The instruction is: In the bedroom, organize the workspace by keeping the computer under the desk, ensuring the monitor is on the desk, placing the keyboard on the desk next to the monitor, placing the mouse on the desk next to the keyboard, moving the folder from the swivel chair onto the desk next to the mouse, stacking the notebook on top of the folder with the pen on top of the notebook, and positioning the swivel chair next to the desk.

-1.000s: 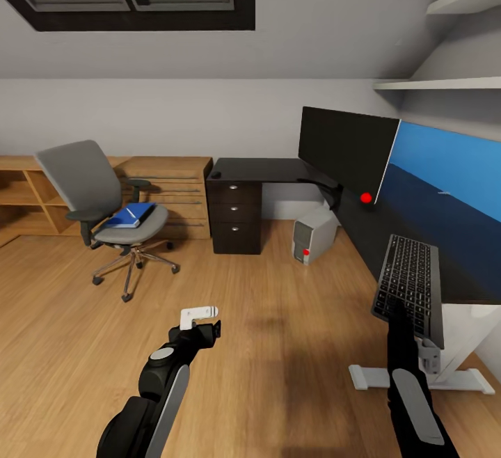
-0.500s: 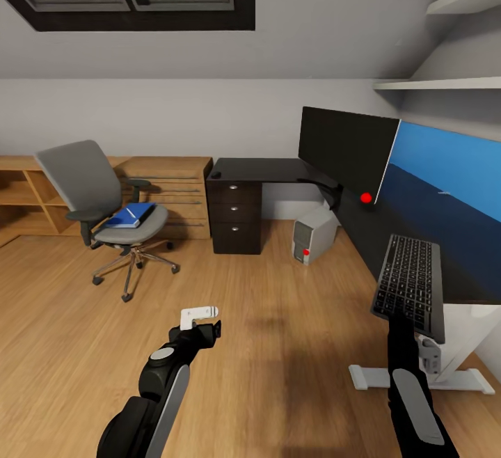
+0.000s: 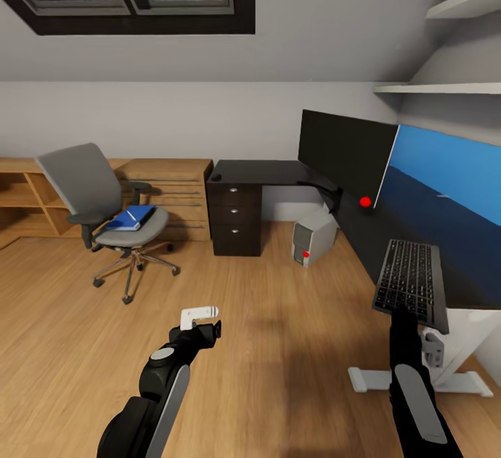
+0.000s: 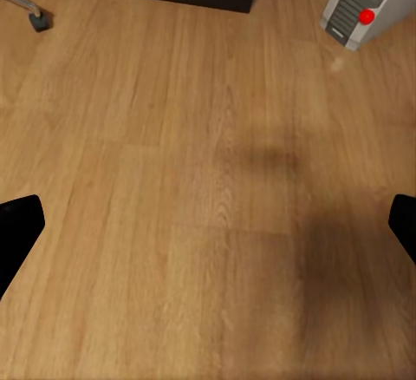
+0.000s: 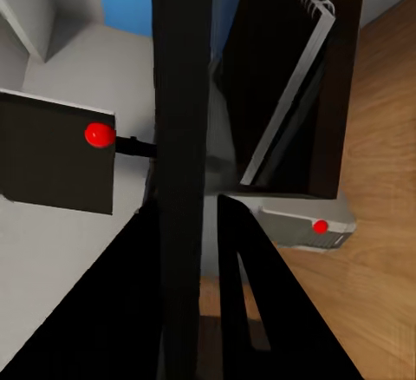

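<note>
Head view: right gripper [image 3: 403, 313] (mostly hidden) clamps keyboard [image 3: 410, 285].

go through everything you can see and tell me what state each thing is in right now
keyboard: held tilted over the desk edge by the right pincer
left pincer: open, empty, above the floor
monitor: upright on the desk, screen dark
computer: on the floor under the desk
folder: on the swivel chair seat

Head camera overlooks the room; all 3 views share the computer [image 3: 312, 234].
</note>
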Available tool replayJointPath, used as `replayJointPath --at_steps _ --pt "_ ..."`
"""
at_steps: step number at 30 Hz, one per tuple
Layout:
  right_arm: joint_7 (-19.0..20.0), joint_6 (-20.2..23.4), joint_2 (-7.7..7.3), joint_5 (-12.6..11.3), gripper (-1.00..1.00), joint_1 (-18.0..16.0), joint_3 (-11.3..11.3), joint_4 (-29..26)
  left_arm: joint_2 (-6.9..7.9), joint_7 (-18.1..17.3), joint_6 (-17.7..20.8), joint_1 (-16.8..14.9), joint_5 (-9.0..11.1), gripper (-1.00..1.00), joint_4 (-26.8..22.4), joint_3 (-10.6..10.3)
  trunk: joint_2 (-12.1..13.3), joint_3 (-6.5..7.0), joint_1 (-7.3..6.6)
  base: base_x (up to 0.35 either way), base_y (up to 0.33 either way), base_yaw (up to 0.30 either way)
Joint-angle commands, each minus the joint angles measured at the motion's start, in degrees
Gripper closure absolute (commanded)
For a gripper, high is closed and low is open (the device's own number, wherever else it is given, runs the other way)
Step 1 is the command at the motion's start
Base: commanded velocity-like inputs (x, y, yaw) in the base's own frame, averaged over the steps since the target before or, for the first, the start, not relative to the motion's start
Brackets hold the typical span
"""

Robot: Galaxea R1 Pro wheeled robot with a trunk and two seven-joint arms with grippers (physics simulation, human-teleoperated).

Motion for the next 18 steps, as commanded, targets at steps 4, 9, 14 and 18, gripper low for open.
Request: replayJointPath --at_steps 4,9,14,18 --pt "0.18 -0.11 0.25 -0.67 1.0 0.07 0.01 -1.06 0.01 0.52 0.18 -0.04 0.59 -1.0 -0.06 -0.06 1.59 0.67 -0.89 0.0 0.0 0.0" --pt "0.18 -0.09 0.34 -0.69 1.0 0.97 0.12 -3.45 0.01 0.52 0.18 -0.04 0.61 -1.0 -0.06 -0.06 3.6 1.57 -1.99 0.0 0.0 0.0" --pt "0.18 -0.04 2.34 -0.68 1.0 3.04 0.16 -7.84 0.01 0.52 0.18 -0.04 0.61 -1.0 -0.06 -0.06 5.6 2.46 -3.09 0.0 0.0 0.0" --pt "0.18 -0.06 2.99 -0.68 1.0 4.51 0.17 -10.34 0.02 0.52 0.18 -0.04 0.61 -1.0 -0.06 -0.06 6.0 2.64 -3.31 0.0 0.0 0.0"
